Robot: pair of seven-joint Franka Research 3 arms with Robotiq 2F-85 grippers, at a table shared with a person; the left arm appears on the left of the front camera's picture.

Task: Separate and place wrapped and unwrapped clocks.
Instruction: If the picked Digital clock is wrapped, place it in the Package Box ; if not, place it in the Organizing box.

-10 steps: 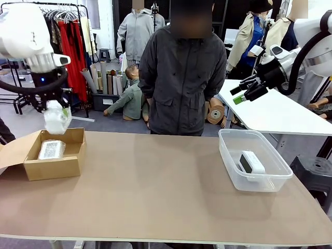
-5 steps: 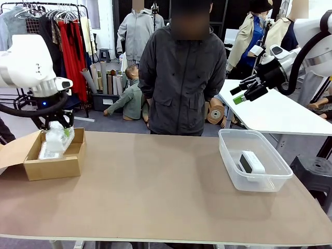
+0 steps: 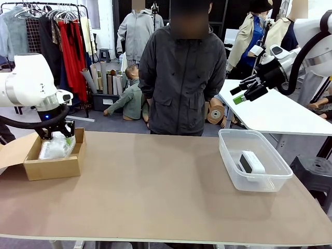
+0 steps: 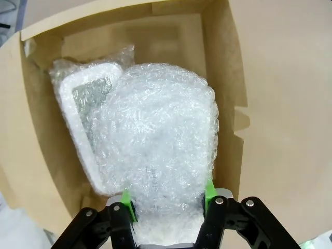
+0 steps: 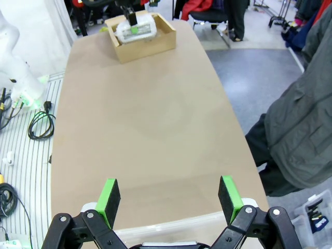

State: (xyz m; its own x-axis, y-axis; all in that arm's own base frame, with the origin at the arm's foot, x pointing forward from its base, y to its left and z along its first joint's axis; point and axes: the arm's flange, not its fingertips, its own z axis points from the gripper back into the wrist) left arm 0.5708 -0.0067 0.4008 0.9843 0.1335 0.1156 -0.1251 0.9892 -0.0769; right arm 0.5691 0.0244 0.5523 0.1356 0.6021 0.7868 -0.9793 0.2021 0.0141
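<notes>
Left tool (image 4: 168, 199) clenched on a bubble-wrapped clock (image 4: 158, 155) inside the cardboard box (image 3: 52, 167) at frame left, wrist view revealing a second wrapped clock (image 4: 85, 109) beneath it, bare white clock (image 3: 251, 164) in the clear tub (image 3: 275, 179) at right, right tool (image 3: 237, 94) raised upper right, released with nothing between its pads.

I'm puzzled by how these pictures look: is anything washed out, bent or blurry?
Left wrist view: the bubble-wrapped clock in the left tool is white, its bubbles still clear. Right wrist view: wide lens curves the table edge; the right tool is sharp. Front view: even indoor light, faint shadows beside the plastic tub.
</notes>
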